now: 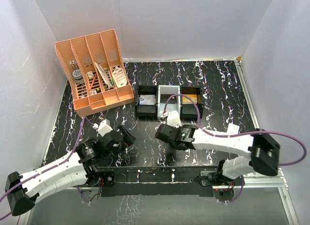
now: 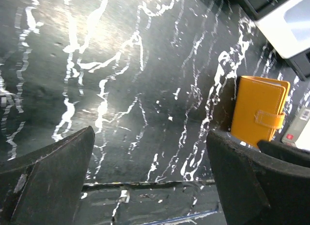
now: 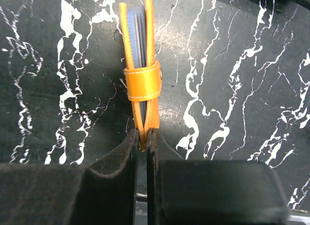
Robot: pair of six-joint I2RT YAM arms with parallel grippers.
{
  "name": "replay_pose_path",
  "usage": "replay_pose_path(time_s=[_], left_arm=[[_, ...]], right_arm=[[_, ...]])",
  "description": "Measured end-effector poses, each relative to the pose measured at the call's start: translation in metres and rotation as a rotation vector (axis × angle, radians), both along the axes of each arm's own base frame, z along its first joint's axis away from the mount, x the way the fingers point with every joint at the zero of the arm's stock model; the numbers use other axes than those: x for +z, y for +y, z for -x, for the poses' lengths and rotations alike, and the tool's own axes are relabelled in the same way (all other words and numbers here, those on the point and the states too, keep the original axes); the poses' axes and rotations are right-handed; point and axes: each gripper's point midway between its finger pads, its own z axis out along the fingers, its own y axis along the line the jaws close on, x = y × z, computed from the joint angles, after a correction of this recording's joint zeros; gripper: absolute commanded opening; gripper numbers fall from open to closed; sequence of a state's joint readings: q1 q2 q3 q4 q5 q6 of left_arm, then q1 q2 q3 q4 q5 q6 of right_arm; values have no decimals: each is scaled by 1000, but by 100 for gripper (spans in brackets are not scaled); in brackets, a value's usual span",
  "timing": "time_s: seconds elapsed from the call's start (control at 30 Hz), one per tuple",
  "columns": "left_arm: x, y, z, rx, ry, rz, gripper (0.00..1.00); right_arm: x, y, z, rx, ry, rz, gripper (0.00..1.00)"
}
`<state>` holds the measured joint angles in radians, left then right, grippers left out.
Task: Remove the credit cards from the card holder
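The card holder (image 3: 140, 80) is a small orange wallet standing on edge over the black marbled table, its strap snapped shut around it. In the right wrist view my right gripper (image 3: 145, 134) is shut on its near edge. Thin blue edges of the credit cards (image 3: 137, 36) show between the two orange covers. In the left wrist view the card holder (image 2: 256, 111) stands just beyond my right-hand fingertip (image 2: 227, 152). My left gripper (image 2: 150, 138) is open wide, with only bare table between its fingers. From above, the left gripper (image 1: 122, 137) sits left of the right gripper (image 1: 162, 133).
A large orange slotted desk organizer (image 1: 94, 72) stands at the back left. A row of black and white trays (image 1: 167, 101) lies behind the grippers, one holding a gold block (image 1: 190, 98). White walls enclose the table on three sides.
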<state>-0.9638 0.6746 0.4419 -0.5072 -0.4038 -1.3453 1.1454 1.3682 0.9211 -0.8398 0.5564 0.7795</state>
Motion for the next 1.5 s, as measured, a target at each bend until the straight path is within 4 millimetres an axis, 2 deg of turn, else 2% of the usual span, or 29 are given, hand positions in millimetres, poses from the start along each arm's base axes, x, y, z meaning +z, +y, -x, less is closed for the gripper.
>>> replay_pose_path(time_s=[0.17, 0.3, 0.43, 0.5, 0.53, 0.6, 0.7, 0.77, 0.8, 0.83, 0.9, 1.0, 1.13, 1.23, 1.3, 1.43, 1.5], left_arm=[[6, 26, 1, 77, 14, -93, 99], [7, 36, 4, 98, 9, -100, 99], [11, 41, 7, 118, -19, -33, 99], [12, 43, 9, 101, -46, -6, 99], [14, 41, 9, 79, -69, 10, 99], [18, 36, 9, 42, -112, 50, 99], [25, 29, 8, -6, -175, 111, 99], [30, 21, 7, -39, -202, 134, 99], [32, 18, 6, -53, -206, 135, 99], [32, 13, 5, -72, -206, 129, 99], [25, 6, 4, -106, -174, 84, 99], [12, -9, 3, -178, -95, -17, 95], [5, -45, -2, -289, -44, -26, 86], [0, -73, -2, -372, -18, 15, 72], [-5, -86, -3, -413, 15, 18, 70], [-9, -110, -8, -462, 63, 28, 63], [-10, -115, -10, -468, 73, 32, 52]], right_arm=[[-14, 26, 7, 47, -45, 93, 0], [-30, 44, 18, 113, -26, 96, 1], [-37, 60, 27, 173, 25, 27, 19], [-34, 72, 35, 208, 62, -49, 38], [-28, 82, 40, 238, 85, -105, 46], [-2, 100, 46, 292, 88, -237, 55], [64, 118, 43, 358, 34, -489, 60], [106, 111, 25, 338, -38, -632, 62], [119, 105, 16, 320, -69, -676, 64], [132, 95, 5, 289, -105, -714, 65], [140, 77, -13, 229, -150, -739, 66], [125, 66, -21, 187, -131, -719, 64], [75, 55, -24, 117, -3, -673, 63], [35, 47, -19, 63, 110, -654, 63], [11, 42, -16, 23, 182, -647, 63], [-17, 36, -17, -39, 263, -649, 62], [-26, 35, -21, -55, 281, -658, 60]])
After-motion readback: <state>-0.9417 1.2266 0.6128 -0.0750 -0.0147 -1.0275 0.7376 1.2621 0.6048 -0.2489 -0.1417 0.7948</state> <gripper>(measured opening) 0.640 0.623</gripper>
